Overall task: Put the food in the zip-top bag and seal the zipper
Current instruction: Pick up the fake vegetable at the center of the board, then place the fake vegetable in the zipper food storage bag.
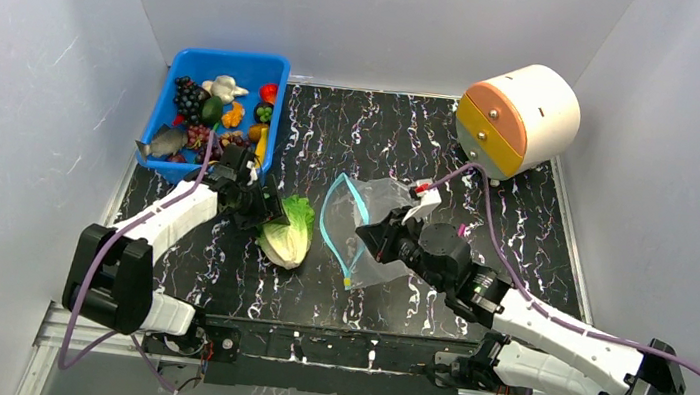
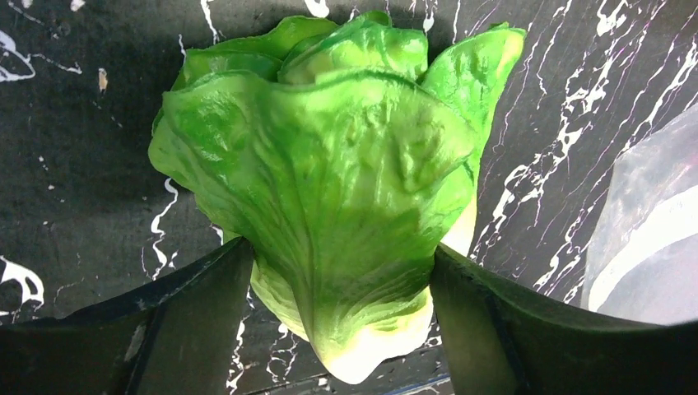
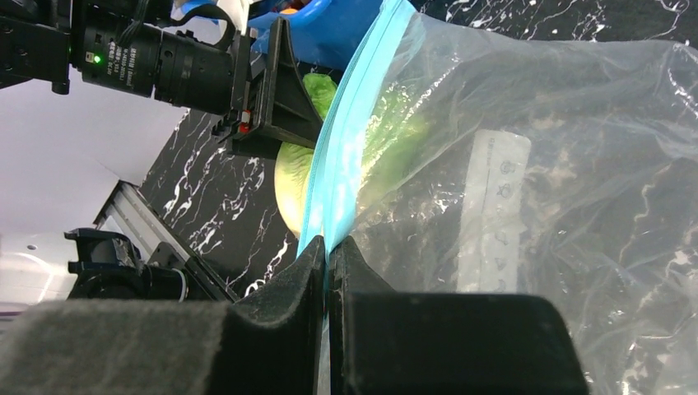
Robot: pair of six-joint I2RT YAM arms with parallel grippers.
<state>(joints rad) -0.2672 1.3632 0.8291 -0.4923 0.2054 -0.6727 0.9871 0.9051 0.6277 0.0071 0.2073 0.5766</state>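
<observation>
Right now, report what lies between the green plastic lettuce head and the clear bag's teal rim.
The top view shows only a narrow strip of bare black marbled table between the green plastic lettuce head and the clear bag's teal rim.

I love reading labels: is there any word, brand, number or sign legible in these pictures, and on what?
No text is legible.
White strip on the clear crinkly zip-top bag: small printed symbols, too blurred to read.
Black camera lens barrel: faint white markings, too small to read.
</observation>
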